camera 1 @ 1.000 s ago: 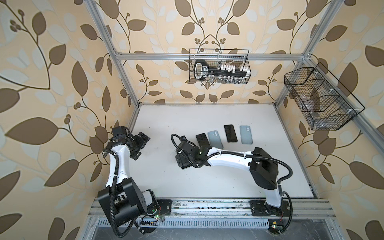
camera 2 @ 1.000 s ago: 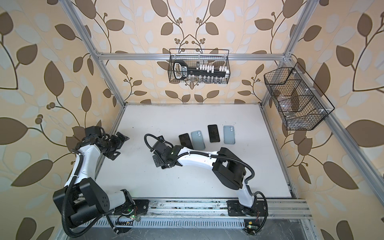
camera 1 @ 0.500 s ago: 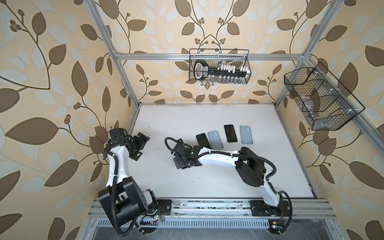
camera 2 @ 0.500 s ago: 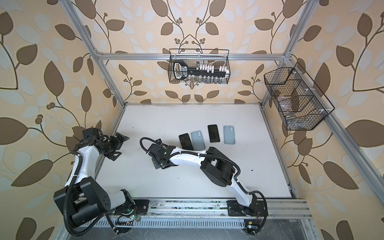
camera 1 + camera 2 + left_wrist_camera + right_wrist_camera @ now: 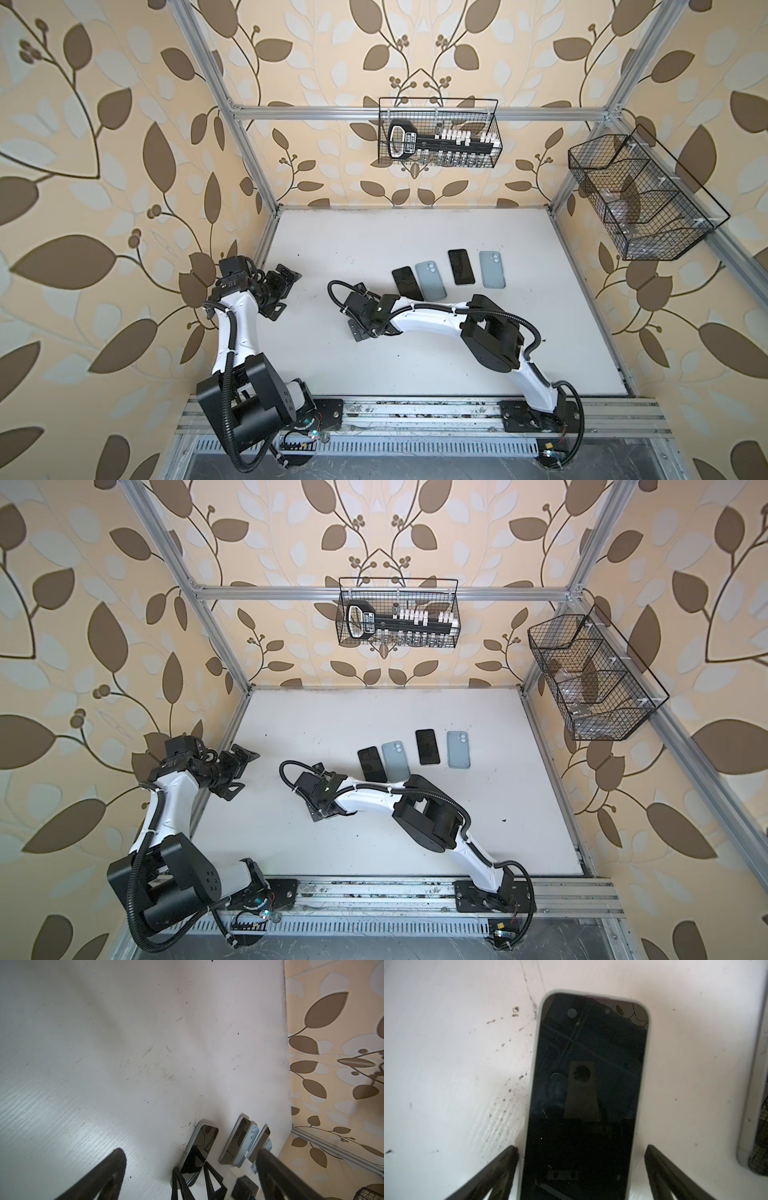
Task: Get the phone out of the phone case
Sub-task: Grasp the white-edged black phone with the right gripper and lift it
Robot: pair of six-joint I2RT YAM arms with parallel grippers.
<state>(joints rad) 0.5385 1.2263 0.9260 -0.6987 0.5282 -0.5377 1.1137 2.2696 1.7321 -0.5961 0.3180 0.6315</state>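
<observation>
Left tool (image 5: 283, 293): at the counter's (image 5: 374, 237) left edge, jaws spread wide, nothing between them. Right tool (image 5: 581, 1148): low past mid-counter, jaws apart, straddling one short end of the phone (image 5: 587, 1076) without gripping it. Phone lies screen-up, seated in its pale case (image 5: 534, 1084), flat on the counter. To its right, a row: bare dark handset (image 5: 408, 283), grey-blue shell (image 5: 431, 281), second handset (image 5: 461, 267), second shell (image 5: 492, 269).

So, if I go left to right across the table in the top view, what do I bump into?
left gripper → right gripper → first black phone → first grey-blue case → second black phone → second grey-blue case
</observation>
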